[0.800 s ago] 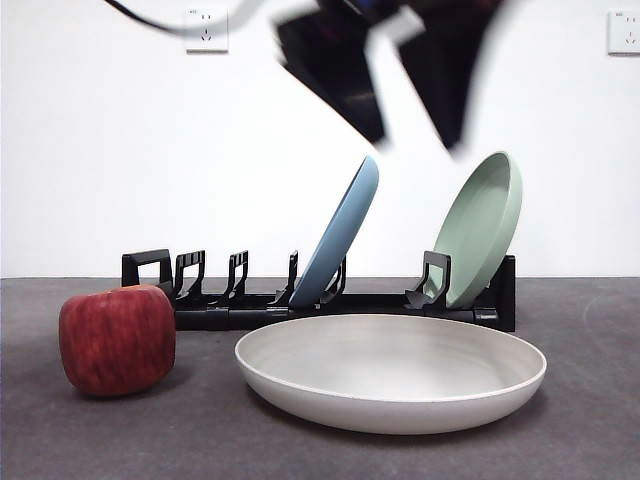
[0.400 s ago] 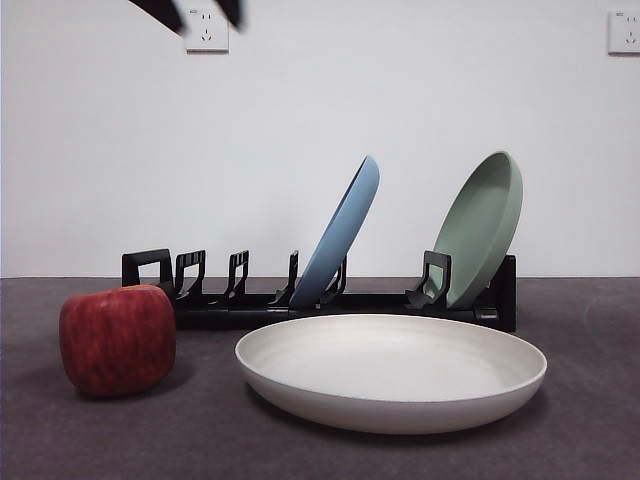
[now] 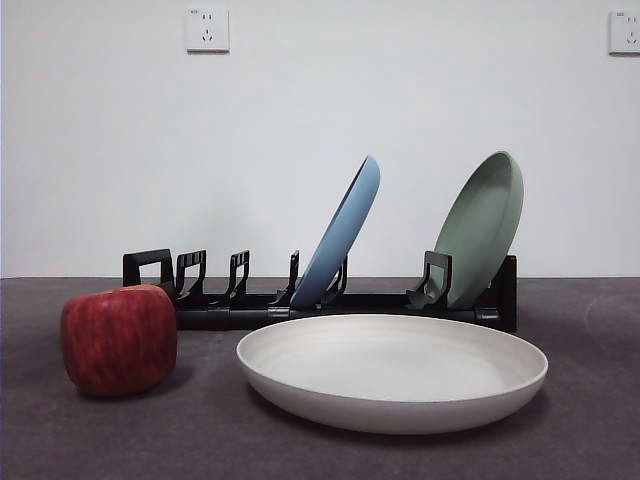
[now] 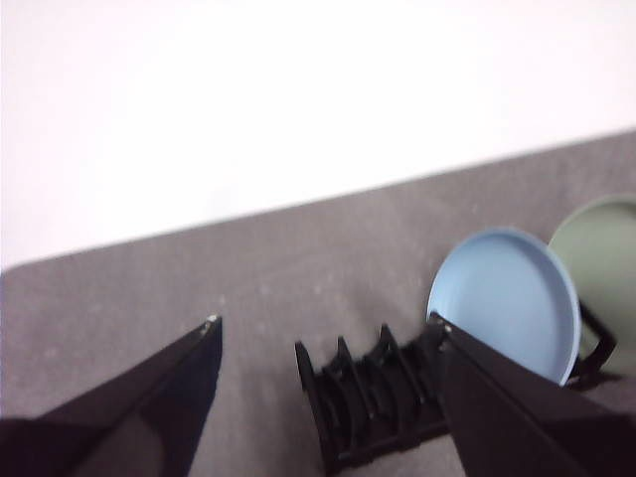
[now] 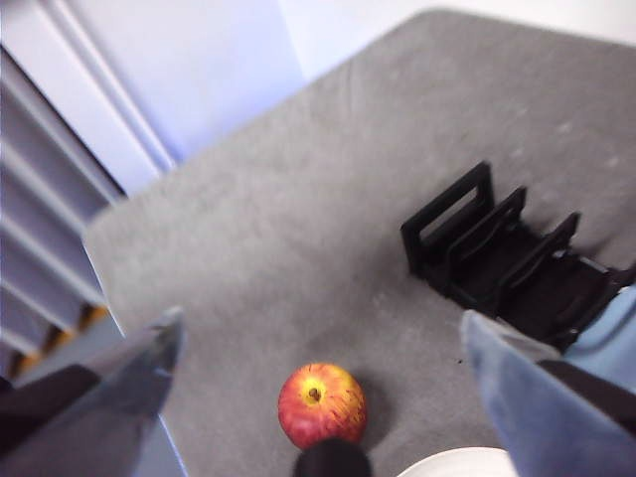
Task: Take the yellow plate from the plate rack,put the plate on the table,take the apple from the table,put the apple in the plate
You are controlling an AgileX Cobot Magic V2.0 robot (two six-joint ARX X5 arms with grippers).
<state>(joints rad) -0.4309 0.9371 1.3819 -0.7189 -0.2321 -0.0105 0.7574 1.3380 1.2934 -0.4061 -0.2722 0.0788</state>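
The right hand (image 5: 318, 397) hangs high above the apple (image 5: 321, 403), its jaws spread wide and holding nothing; seen from its wrist, the fruit sits between the two jaws, far below them. The left hand (image 4: 323, 333) is also spread wide and empty, up over the plate rack (image 4: 368, 402) near its vacant slots, with the blue plate (image 4: 505, 298) and the green plate (image 4: 601, 263) beyond. Neither hand appears in the front view.

The yellow plate (image 3: 392, 370) lies flat on the tabletop (image 3: 590, 440) in front of the rack (image 3: 320, 300), so the first half of the job looks finished. The apple (image 3: 118, 338) rests on the tabletop just beside the plate's rim, apart from it, and close in front of the rack's end holder.

The step in hand appears to be fetching the apple, and the right hand is the better placed for it. A good approach would be a straight descent with the jaws kept wide, centred on the stem, closing across the widest part of the fruit. The apple is blocky and smooth, so a low, centred grip should keep it from squirting out or rolling. The hand should stay clear of the rack's end holder and the plate's rim on the way down, then lift well above the rim before carrying the fruit over the middle of the plate.
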